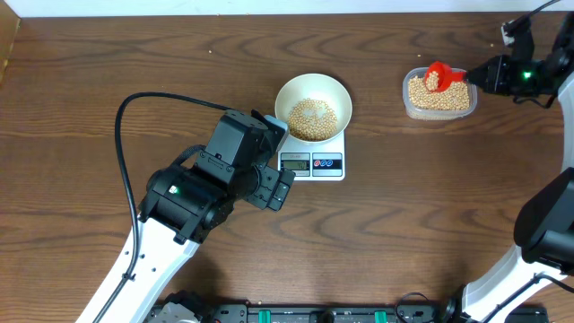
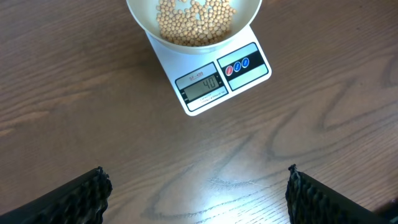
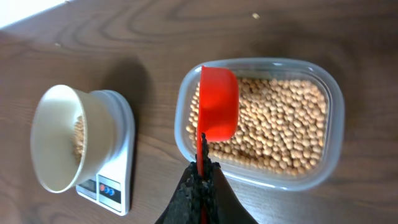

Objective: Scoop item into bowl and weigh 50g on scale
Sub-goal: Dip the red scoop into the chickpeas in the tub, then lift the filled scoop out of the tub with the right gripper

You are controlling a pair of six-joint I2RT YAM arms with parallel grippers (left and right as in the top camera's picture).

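Your right tool (image 3: pixel 200 167) pinches the red scoop (image 3: pixel 219 102) over the tub (image 3: pixel 334 112); the bowl (image 1: pixel 285 90) sits well apart to its left.

A: You see a pale cream round bowl (image 1: pixel 305 87), small tan-yellow beans (image 1: pixel 312 121), and a white rectangular scale (image 1: pixel 312 174).
B: Your scale bears a grey display (image 2: pixel 200 86) and red and blue round buttons (image 2: pixel 237 66). Note your red plastic scoop (image 3: pixel 218 102), clear plastic tub (image 3: pixel 334 118), dark brown wood-grained table (image 1: pixel 404 206).
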